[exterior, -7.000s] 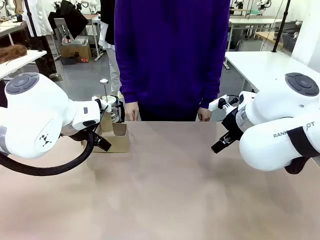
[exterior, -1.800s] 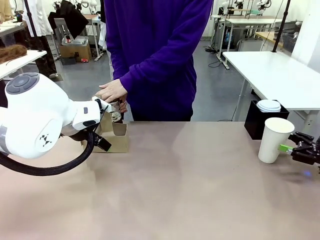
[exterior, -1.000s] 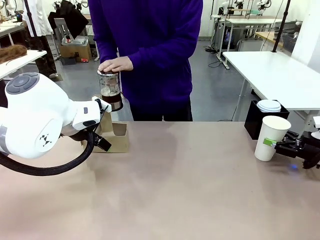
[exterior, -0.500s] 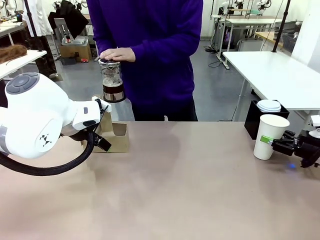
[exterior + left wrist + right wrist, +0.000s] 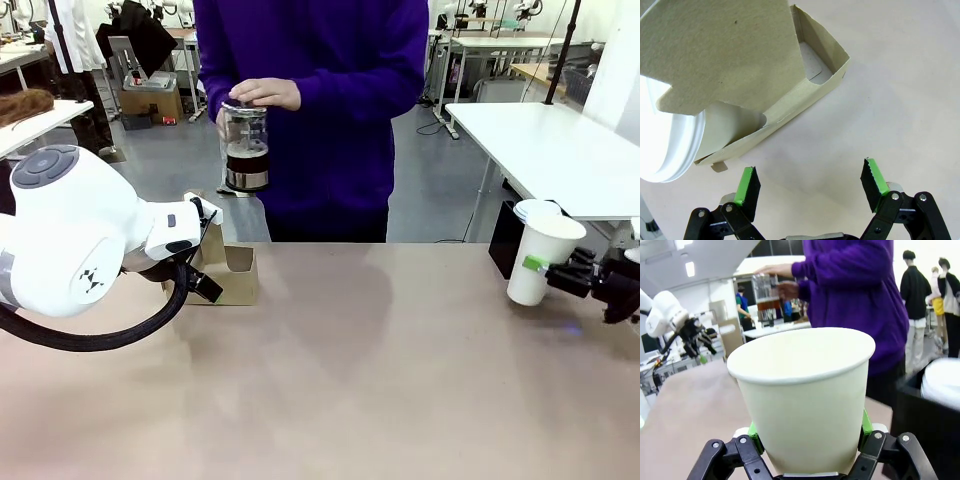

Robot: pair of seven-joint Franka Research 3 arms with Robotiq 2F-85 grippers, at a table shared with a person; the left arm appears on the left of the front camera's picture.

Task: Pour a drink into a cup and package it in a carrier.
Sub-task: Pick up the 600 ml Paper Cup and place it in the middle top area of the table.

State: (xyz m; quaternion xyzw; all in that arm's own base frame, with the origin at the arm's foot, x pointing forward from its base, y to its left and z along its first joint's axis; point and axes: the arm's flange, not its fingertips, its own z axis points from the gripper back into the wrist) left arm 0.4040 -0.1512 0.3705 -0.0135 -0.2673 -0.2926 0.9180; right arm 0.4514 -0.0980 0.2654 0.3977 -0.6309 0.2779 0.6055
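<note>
Plain white on the cup (image 5: 540, 256) at frame right; dark brown in the drink (image 5: 246, 163); dull brown on the carrier (image 5: 236, 279); solid purple on the person's sweater (image 5: 330, 90); green on the pads (image 5: 748, 184) of the black left end effector (image 5: 812, 182).

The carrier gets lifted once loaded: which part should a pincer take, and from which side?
Probably the upright centre handle of the carrier, from above, clamping its two flat faces. It is a thin panel rising over the tray's middle, so the load should hang balanced; the low walls have cut-outs.
</note>
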